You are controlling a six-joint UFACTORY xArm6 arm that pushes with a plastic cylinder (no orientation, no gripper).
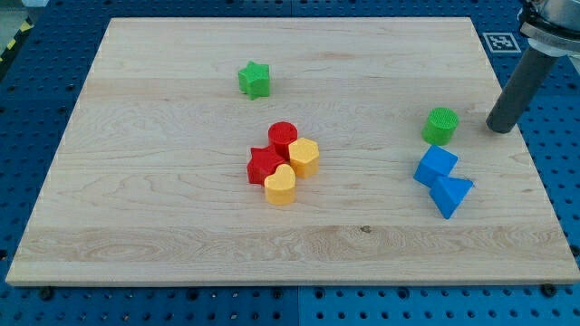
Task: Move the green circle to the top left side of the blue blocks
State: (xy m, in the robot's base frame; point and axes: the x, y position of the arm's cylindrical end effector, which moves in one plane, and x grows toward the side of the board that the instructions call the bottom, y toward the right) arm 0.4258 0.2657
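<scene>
The green circle (440,125) stands on the wooden board at the view's right. Just below it lie two blue blocks, a blue cube-like block (436,167) and a blue triangle (451,194), touching each other. The green circle sits just above the upper blue block, with a small gap. My tip (500,128) is to the right of the green circle, near the board's right edge, about a block's width away and not touching it.
A green star (255,79) lies at the upper middle. In the centre a cluster holds a red cylinder (282,137), a red star (264,165), a yellow hexagon (304,157) and a yellow heart (280,185). The board's right edge (517,136) runs close to my tip.
</scene>
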